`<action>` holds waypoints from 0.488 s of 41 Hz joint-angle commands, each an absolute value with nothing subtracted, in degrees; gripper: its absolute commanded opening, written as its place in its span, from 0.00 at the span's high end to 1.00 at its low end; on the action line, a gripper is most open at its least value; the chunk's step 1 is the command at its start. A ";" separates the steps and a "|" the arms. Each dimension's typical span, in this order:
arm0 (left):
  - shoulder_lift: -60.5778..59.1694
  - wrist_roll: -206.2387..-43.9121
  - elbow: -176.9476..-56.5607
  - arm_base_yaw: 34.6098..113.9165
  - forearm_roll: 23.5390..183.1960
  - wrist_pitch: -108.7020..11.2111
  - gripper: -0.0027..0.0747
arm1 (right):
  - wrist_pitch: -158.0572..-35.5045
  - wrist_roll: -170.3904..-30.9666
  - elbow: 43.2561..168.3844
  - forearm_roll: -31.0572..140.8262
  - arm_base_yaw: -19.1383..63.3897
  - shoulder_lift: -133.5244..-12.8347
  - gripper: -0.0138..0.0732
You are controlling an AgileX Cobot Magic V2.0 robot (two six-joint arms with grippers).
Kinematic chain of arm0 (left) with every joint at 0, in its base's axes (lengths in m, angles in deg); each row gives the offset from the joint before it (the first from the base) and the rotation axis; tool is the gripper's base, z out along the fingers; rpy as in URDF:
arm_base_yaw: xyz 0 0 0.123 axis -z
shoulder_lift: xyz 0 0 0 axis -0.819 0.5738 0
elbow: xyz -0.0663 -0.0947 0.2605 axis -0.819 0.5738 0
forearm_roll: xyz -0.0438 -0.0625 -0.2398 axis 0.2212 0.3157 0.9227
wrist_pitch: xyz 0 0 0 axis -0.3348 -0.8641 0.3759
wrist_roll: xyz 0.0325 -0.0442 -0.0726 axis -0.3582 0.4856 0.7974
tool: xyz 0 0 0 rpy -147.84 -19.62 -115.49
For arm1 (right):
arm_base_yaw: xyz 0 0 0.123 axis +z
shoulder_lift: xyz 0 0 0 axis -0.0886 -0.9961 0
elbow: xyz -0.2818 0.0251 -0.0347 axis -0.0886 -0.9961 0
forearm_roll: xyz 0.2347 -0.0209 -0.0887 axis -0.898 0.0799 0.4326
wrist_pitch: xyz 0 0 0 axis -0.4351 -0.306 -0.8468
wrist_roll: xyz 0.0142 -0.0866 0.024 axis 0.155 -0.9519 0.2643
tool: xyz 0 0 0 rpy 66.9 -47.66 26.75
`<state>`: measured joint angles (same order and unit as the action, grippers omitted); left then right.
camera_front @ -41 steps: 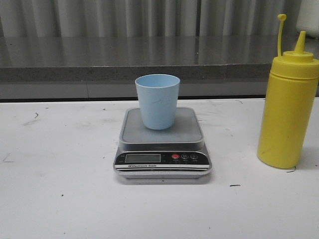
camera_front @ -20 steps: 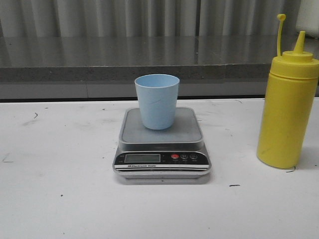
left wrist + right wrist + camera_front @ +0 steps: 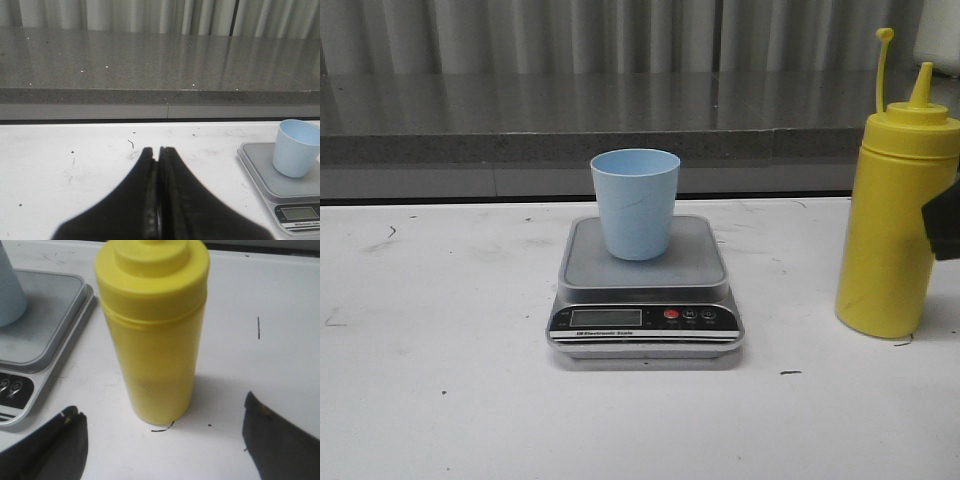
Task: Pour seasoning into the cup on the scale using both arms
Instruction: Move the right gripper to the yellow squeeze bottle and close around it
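Observation:
The pale blue cup (image 3: pixel 636 203) stands upright on the silver-grey scale (image 3: pixel 646 290) at the table's middle. The yellow seasoning bottle (image 3: pixel 897 205) stands upright at the right, nozzle uncapped, cap strap sticking up. A dark part of my right arm (image 3: pixel 944 222) shows at the right edge beside the bottle. In the right wrist view my right gripper (image 3: pixel 162 412) is open wide, its fingers either side of the bottle (image 3: pixel 156 325) and short of it. My left gripper (image 3: pixel 159 150) is shut and empty over the table, left of the scale (image 3: pixel 272 172) and cup (image 3: pixel 296 148).
A grey stone ledge (image 3: pixel 620 130) runs along the back of the white table (image 3: pixel 440 330), with pale curtains behind it. Small dark scuffs mark the table top.
A dark part of my right arm has come into the front view at the right edge, beside the bottle. Cup, scale and bottle have not moved.

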<state>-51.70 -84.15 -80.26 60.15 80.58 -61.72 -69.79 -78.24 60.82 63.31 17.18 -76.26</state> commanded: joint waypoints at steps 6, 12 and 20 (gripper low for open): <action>-51.16 -83.82 -81.70 60.12 81.18 -56.81 0.99 | -52.09 -78.25 59.93 62.57 17.38 -85.11 0.10; -51.16 -83.82 -81.70 60.12 81.18 -56.81 0.99 | -46.41 -78.19 59.93 62.97 17.39 -91.16 0.10; -51.16 -83.82 -81.70 60.12 81.18 -56.81 0.99 | -36.41 -76.76 59.93 63.38 17.39 -98.19 0.10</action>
<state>-51.70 -84.15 -80.26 60.15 80.58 -61.72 -45.34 -77.86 58.82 62.69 17.27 -96.96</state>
